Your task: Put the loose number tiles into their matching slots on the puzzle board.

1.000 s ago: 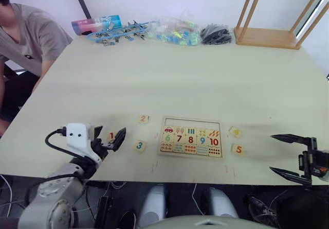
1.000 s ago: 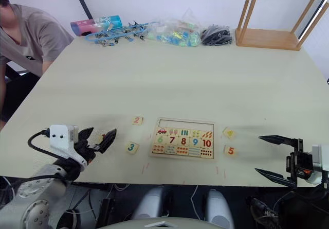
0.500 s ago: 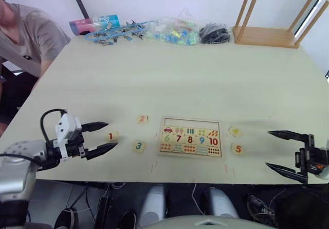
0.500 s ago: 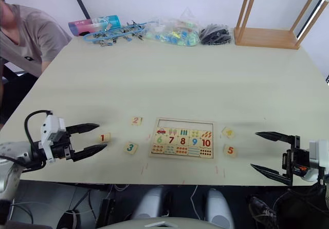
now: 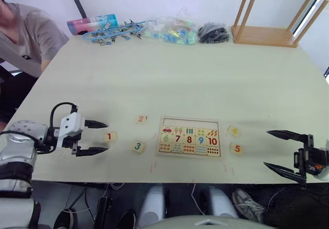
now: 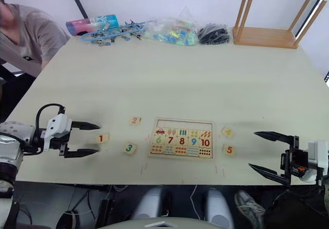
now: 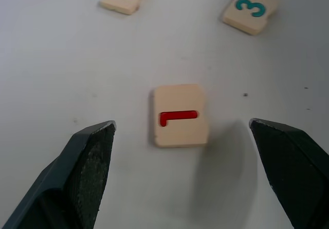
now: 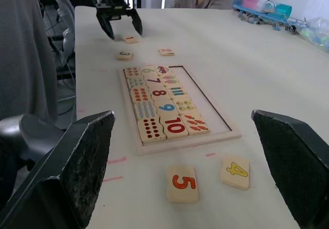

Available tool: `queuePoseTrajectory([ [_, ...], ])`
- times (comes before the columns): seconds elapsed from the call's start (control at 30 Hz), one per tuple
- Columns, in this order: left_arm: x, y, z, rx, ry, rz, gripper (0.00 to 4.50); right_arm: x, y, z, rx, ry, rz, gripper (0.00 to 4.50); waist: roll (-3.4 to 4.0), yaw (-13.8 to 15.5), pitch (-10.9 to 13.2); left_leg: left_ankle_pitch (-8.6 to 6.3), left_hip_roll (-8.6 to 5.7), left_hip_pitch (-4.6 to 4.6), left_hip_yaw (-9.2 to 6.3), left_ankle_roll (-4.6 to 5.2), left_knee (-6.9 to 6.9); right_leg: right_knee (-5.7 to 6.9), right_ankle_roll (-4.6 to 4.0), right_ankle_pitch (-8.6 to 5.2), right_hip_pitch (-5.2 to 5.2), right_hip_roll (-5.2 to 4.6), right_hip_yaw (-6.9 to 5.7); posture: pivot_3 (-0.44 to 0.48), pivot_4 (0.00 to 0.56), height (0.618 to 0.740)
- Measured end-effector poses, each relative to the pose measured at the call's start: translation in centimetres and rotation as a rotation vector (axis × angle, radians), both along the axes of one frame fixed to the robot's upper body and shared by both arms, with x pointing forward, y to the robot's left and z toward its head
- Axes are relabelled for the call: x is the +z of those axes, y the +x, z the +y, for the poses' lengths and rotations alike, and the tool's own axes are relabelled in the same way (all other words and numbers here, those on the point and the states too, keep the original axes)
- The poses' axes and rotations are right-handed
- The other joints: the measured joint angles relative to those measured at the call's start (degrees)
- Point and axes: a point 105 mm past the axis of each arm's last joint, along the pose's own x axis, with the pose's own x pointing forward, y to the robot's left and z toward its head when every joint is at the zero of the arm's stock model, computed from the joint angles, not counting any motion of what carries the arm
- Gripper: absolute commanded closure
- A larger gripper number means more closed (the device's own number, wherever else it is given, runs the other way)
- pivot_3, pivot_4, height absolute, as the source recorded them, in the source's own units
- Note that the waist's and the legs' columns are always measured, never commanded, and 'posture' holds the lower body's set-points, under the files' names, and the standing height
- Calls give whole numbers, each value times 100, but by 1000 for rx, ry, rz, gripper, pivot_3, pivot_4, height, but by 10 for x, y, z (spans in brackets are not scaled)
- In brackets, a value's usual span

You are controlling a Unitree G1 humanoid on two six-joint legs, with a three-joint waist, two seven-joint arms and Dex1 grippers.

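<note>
Left wrist view showed the left claw spread wide on the tabletop, tile 1 lying flat just ahead, between its fingers but untouched. Tiles 2 and 3 lay left of the puzzle board; tiles 4 and 5 lay to its right, near the right claw, also spread wide and empty.

Upturned wooden stool, bagged clutter, seated person
</note>
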Motion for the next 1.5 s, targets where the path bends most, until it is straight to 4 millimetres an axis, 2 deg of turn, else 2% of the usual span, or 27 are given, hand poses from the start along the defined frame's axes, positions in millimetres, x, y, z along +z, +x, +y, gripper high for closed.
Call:
queuePoseTrajectory([
  [0.33,-5,4,-4,7,-36,32,75,0,1,1,8,-12,-8,0,0,3,1,0,2,0,1,0,0,2,7,4,0,-1,3,0,150,737],
  [0.5,-6,7,-18,-31,-65,37,75,-1,1,1,7,-10,-8,0,-2,-1,2,0,2,0,1,0,0,2,9,5,0,0,4,0,150,737],
  [0.67,-7,9,-24,-45,-66,42,75,-3,1,-1,2,-8,1,0,-3,-3,3,0,0,1,3,0,0,3,10,6,0,1,6,0,150,737],
  [0.9,-6,9,-19,-23,-66,41,75,-4,0,-1,14,-12,2,0,-3,-4,3,0,0,1,2,0,0,3,10,6,-1,2,5,0,150,737],
  [1.2,-5,2,-2,34,-47,40,75,-8,-1,-6,9,-15,8,0,-2,-6,3,0,3,2,3,0,0,3,10,6,-1,2,6,0,150,737],
  [1.5,-7,3,1,38,-46,23,75,-11,-1,-9,14,-19,5,0,-2,-5,3,0,2,4,4,0,0,4,10,6,0,1,6,0,150,737],
])
